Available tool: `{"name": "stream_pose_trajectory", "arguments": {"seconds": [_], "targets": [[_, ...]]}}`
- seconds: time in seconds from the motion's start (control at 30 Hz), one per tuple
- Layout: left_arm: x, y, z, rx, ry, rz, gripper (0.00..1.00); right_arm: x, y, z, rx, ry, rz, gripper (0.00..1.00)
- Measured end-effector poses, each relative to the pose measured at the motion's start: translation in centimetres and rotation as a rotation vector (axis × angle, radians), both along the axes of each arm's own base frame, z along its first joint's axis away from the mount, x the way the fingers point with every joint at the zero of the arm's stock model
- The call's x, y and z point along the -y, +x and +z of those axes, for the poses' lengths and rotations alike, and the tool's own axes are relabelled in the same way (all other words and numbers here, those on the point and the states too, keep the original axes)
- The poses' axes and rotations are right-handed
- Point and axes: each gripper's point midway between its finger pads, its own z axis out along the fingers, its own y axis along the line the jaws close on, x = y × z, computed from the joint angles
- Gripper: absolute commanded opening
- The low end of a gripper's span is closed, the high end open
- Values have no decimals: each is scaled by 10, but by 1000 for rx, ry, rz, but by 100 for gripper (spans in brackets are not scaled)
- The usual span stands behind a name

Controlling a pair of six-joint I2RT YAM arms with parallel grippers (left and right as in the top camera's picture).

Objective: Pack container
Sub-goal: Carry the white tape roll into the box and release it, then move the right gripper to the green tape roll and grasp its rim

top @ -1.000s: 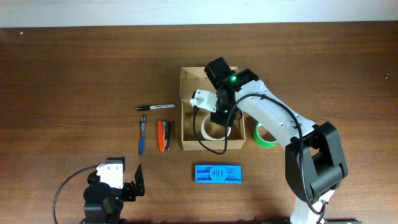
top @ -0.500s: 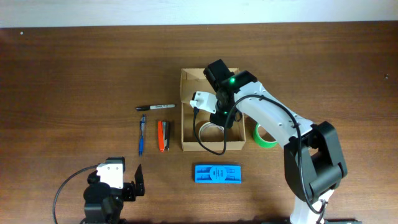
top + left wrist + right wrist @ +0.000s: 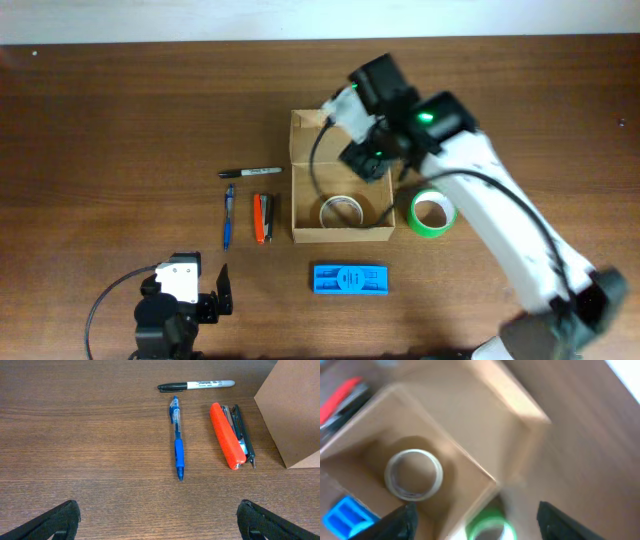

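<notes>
Left pincer (image 3: 159, 505) at the near edge of the worktop (image 3: 120, 120), fingers spread wide, pinching nothing, bare wood between them; flat blue plastic object (image 3: 350, 279) lies to its right, just short of the container; further in, a row on the wood: blue pen (image 3: 228, 216), orange-and-black tool (image 3: 261, 217) just beside it, both lying lengthwise near to far; black Sharpie marker (image 3: 250, 172) lies crosswise beyond their far ends; container (image 3: 297, 200), a tan cardboard box, sits mid-worktop directly right of the tool, open on top; pale roll of tape (image 3: 340, 212) lies flat on its floor at the near end; green tape roll (image 3: 432, 213) on the wood just outside its right wall; right pincer (image 3: 476, 506) hangs above the box's far half, fingers spread apart, carrying nothing; wrist view blurred.
</notes>
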Motion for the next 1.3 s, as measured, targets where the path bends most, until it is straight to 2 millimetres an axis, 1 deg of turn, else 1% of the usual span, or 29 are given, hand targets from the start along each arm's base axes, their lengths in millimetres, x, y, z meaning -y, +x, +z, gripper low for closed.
{"name": "stream_pose_trajectory", "arguments": {"seconds": [0.03, 0.07, 0.17, 0.3, 0.37, 0.4, 0.43, 0.5, 0.53, 0.57, 0.6, 0.67, 0.73, 0.8, 0.87, 1.07, 1.2, 1.3], "targets": [[0, 0, 0, 0, 0, 0, 100, 17, -4, 6, 2, -2, -127, 92], [0, 0, 0, 0, 0, 0, 99, 31, -9, 9, -5, -11, -229, 99], [0, 0, 0, 0, 0, 0, 100, 81, -27, 8, -44, -45, -565, 99], [0, 0, 0, 0, 0, 0, 100, 130, -40, -4, -97, -52, -875, 99], [0, 0, 0, 0, 0, 0, 99, 141, -44, -13, -129, -55, -928, 99], [0, 0, 0, 0, 0, 0, 100, 148, -48, -21, -154, -63, -954, 99], [0, 0, 0, 0, 0, 0, 100, 152, -50, -28, -171, -68, -969, 99], [0, 0, 0, 0, 0, 0, 100, 156, -53, -49, -210, -63, -989, 99], [0, 0, 0, 0, 0, 0, 99, 154, -51, -67, -235, -40, -982, 99], [0, 0, 0, 0, 0, 0, 99, 153, -52, -75, -250, -32, -980, 99], [0, 0, 0, 0, 0, 0, 100, 151, -55, -90, -277, -16, -976, 99], [0, 0, 0, 1, 0, 0, 100, 149, -62, -114, -324, -3, -972, 99], [0, 0, 0, 1, 0, 0, 100, 151, -77, -138, -387, -1, -988, 99], [0, 0, 0, 1, 0, 0, 100, 153, -80, -150, -404, 22, -1007, 100], [0, 0, 0, 1, 0, 0, 100, 155, -79, -158, -409, 51, -1025, 99], [0, 0, 0, 0, 0, 0, 100, 162, -77, -174, -413, 117, -1079, 92], [0, 0, 0, 0, 0, 0, 100, 162, -73, -185, -394, 154, -1094, 81], [0, 0, 0, 1, 0, 0, 100, 161, -76, -193, -397, 165, -1106, 75]]}}
